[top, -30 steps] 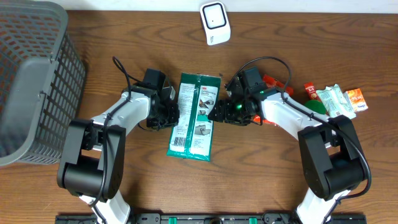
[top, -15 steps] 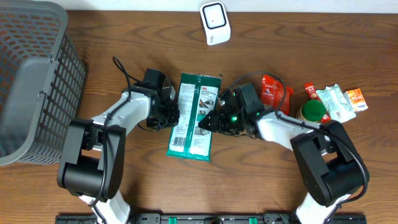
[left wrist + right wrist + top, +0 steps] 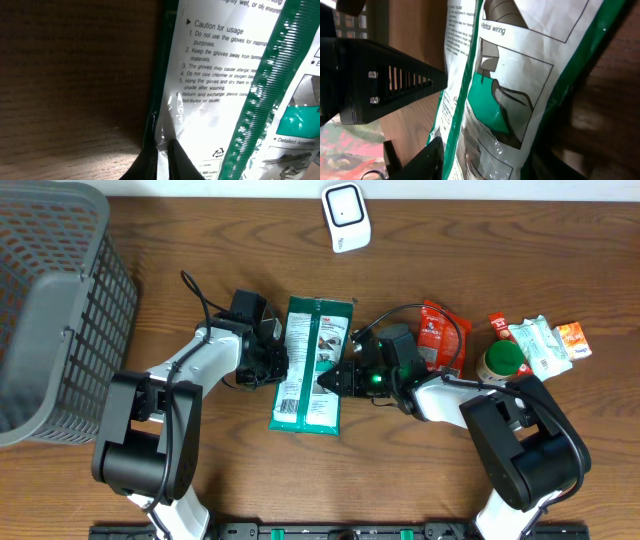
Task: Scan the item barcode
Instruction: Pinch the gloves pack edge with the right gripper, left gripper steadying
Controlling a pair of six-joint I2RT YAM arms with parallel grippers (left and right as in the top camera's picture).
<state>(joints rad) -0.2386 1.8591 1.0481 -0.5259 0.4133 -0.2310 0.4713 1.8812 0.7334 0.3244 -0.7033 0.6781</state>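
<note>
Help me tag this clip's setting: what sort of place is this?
Probably a mock shop checkout on a wooden table: a white scanner at the far edge, a grey mesh basket, and packaged goods like the green glove pack.

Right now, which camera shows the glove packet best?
Overhead: it shows nearly the whole glove packet lying on the table, end to end. The left wrist shows mostly its caution text close up; the right wrist, mostly its printed drawings.
</note>
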